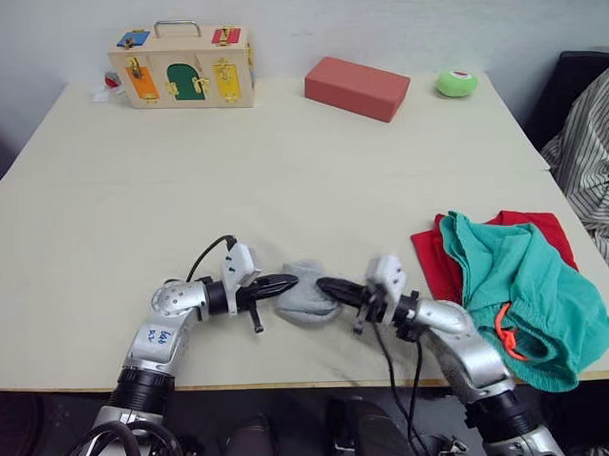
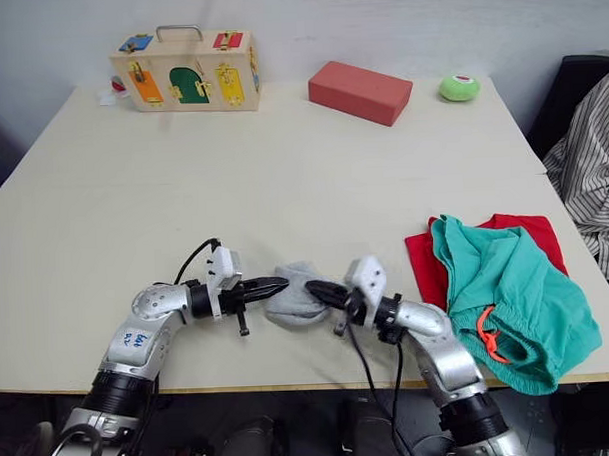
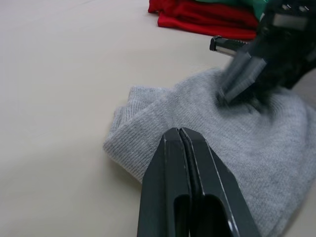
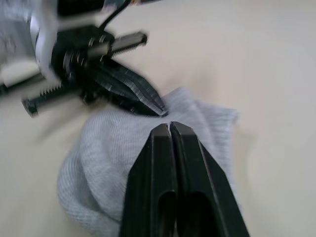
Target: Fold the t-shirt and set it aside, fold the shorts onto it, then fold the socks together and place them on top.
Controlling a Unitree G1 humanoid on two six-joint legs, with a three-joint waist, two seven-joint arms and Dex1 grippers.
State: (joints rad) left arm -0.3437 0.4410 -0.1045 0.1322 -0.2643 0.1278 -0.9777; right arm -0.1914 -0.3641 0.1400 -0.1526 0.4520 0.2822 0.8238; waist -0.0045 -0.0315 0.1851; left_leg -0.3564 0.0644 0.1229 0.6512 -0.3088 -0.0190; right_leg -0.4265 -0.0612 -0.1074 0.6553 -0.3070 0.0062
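Note:
The grey socks (image 1: 307, 294) lie bunched in one small heap near the table's front edge, between my two grippers. My left gripper (image 1: 292, 281) is shut, its tip at the heap's left side. In the left wrist view its fingers (image 3: 170, 153) are pressed together over the knit with no cloth between them. My right gripper (image 1: 323, 284) is shut too, its tip resting on the heap's right side. At the right, the teal shorts (image 1: 527, 285) with an orange drawstring (image 1: 504, 332) lie on top of the folded red t-shirt (image 1: 432, 259).
At the table's back stand a wooden latch box (image 1: 184, 72), a red-brown brick (image 1: 357, 86) and a green ball (image 1: 457, 83). A person in a striped shirt (image 1: 594, 158) sits at the right edge. The table's front edge (image 1: 290, 381) runs just below the grippers.

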